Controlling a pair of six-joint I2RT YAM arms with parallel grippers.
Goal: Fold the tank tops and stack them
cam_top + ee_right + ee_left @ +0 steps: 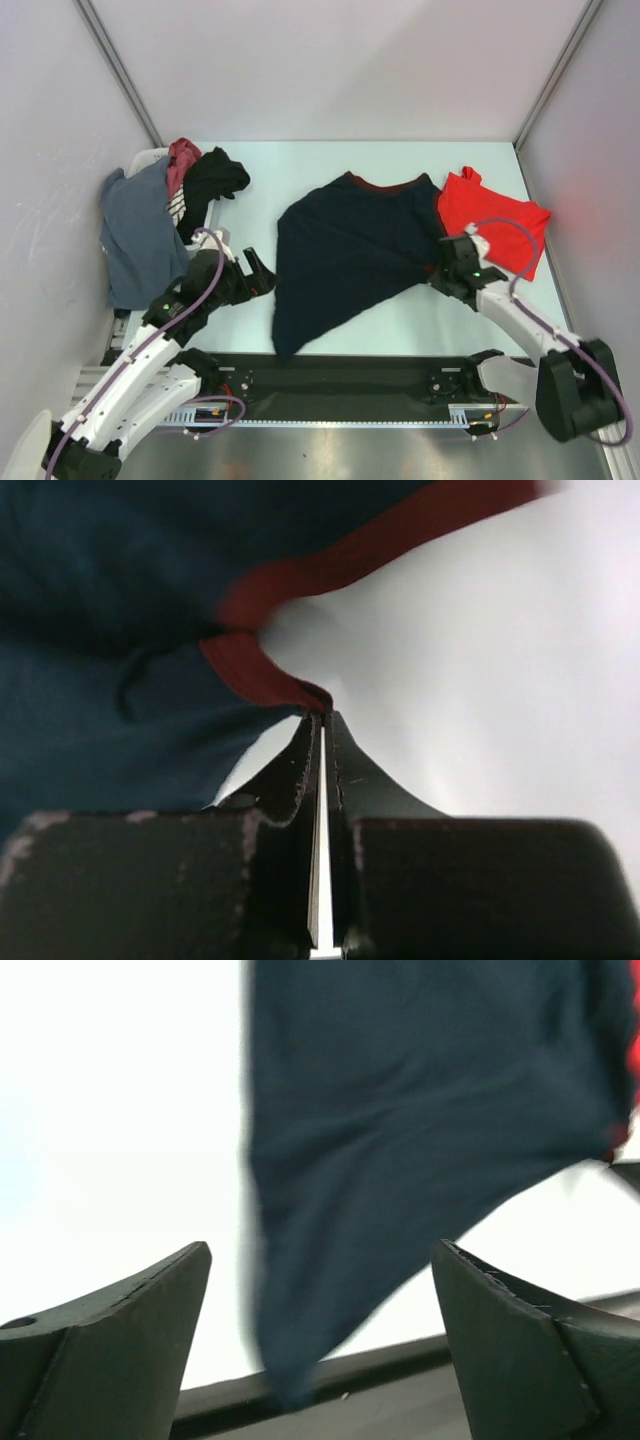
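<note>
Early in fold step on navy tank top (350,250); red one already folded, nothing stacked yet. Pinching maroon trim (268,672) at the armhole edge with right hand (447,268), jaws fully closed on cloth at the very tips. Holding left hand (258,276) wide open and empty, just off that top's left edge, lower corner of cloth straight ahead between its fingers (130,1340). Spread mostly flat on counter (400,320) between the two hands, neckline on the far side, bottom corner reaching the near edge. Just beyond and right of right hand, red tank top (495,225), folded, touching or tucked under the navy edge, cannot tell which. Next, as a judgement: lift pinched edge and carry it across toward left hand to halve the top. Calls for a slow, low pull so the thin grip on trim does not slip, and probably left hand pinning or taking the opposite edge. Far-left of left hand, white basket (145,158) with spare clothes (140,235). No brand, label or readable writing anywhere.
</note>
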